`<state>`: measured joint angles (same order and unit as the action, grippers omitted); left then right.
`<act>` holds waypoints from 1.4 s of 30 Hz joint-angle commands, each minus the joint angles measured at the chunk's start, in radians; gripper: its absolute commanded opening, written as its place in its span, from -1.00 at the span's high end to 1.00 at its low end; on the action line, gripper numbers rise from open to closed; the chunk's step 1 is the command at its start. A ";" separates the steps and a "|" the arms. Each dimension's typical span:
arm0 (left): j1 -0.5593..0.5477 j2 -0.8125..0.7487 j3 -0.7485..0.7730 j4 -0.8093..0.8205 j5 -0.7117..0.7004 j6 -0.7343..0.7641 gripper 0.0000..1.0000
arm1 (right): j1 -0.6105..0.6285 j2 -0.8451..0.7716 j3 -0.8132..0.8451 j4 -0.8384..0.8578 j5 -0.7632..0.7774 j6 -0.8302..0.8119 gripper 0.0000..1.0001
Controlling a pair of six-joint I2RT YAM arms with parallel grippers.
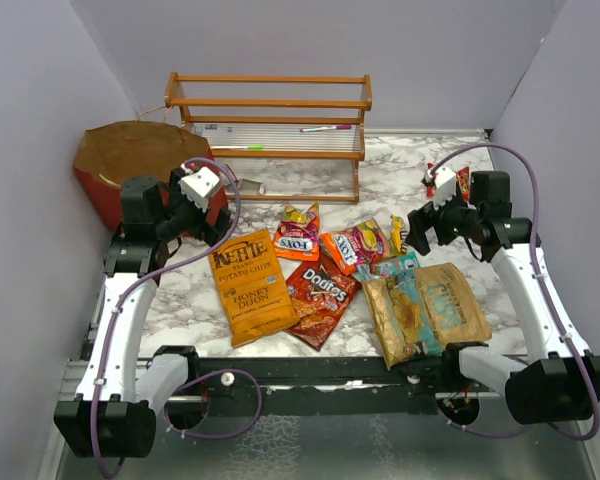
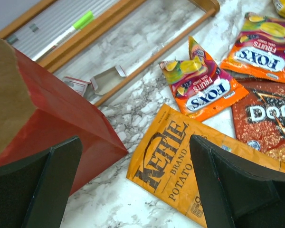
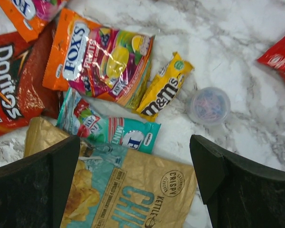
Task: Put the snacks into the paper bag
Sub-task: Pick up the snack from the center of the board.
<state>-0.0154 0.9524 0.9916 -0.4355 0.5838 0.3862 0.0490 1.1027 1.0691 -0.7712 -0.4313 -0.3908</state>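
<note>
The left hand [image 1: 212,222] [image 2: 135,185] hangs above the counter [image 1: 400,170] with its fingers spread wide and nothing between them. It is between the red paper bag [image 1: 110,165] [image 2: 61,109] and the Kettle bag [image 1: 250,285] [image 2: 166,156]. The paper bag sits at the far left, beside the rack [image 1: 270,125], and its brown inside faces the top camera.

The right hand [image 1: 420,225] [image 3: 133,185] is also spread and empty, above the far end of the tan-teal chip bag [image 1: 425,310] [image 3: 128,194].

All the snacks lie flat on the counter, outside the paper bag. The Doritos bag [image 1: 320,295] [image 2: 266,118] [image 3: 14,90] overlaps the Kettle bag's right edge. Two Fox's packs [image 1: 298,233] [image 2: 204,85] lie beyond them. A mint pack [image 1: 390,268] [image 3: 109,130] touches the chip bag's far end, with an M&M's pack [image 1: 397,235] [image 3: 164,85] just beside it. A small cup [image 3: 209,105] stands near the M&M's pack. A red pack [image 1: 460,180] [image 3: 280,59] lies well apart at the far right.
</note>
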 commanded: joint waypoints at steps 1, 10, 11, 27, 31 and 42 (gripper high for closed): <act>-0.021 -0.003 -0.022 -0.023 0.041 0.046 -0.97 | -0.058 0.019 -0.050 -0.028 0.037 -0.041 -1.00; -0.076 -0.010 -0.053 -0.029 0.003 0.056 -0.96 | -0.287 0.088 -0.087 -0.094 -0.033 -0.207 -0.96; -0.083 -0.010 -0.055 -0.029 0.001 0.056 -0.96 | -0.308 0.092 -0.095 -0.098 -0.034 -0.224 -0.95; -0.129 -0.023 -0.090 -0.016 -0.001 0.030 -0.96 | -0.622 0.250 -0.210 -0.162 -0.085 -0.512 -0.71; -0.130 -0.022 -0.097 -0.006 0.008 0.028 -0.96 | -0.679 0.306 -0.246 -0.158 -0.091 -0.573 -0.68; -0.132 -0.002 -0.103 0.007 0.008 0.026 -0.96 | -0.686 0.440 -0.298 -0.161 -0.181 -0.682 -0.64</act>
<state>-0.1398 0.9478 0.8917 -0.4503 0.5831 0.4175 -0.6323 1.4857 0.7971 -0.9218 -0.5434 -1.0042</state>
